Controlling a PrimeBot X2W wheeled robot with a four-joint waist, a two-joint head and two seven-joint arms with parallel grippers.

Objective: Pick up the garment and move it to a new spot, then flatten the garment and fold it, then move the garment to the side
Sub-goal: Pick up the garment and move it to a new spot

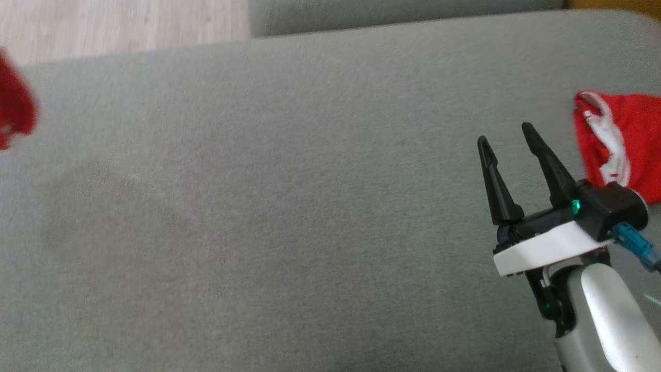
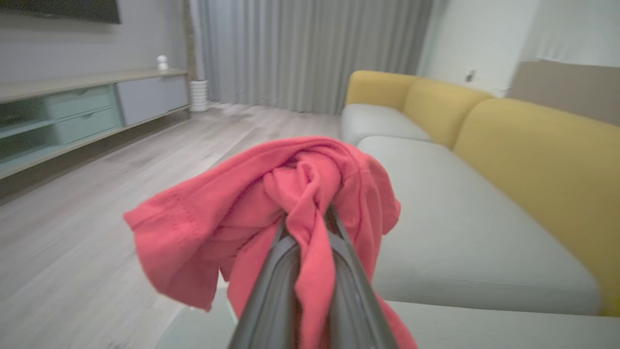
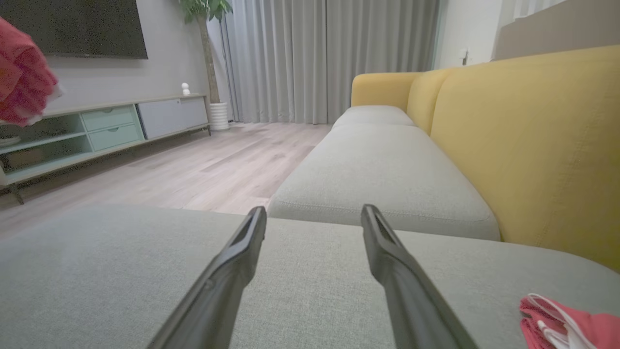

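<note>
Left gripper (image 2: 308, 215) is pinched tight on the red garment (image 2: 242, 208), fingers nearly together. Right gripper (image 1: 505, 133) sits at the lower right of the head view, fingers spread wide, tips pointing up and a bit left, pale forearm (image 1: 604, 310) behind it.

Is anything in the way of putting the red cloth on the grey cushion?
Nothing visible. The left gripper holds the red garment; the open right gripper and a second red cloth are at the right of the grey cushion.
</note>
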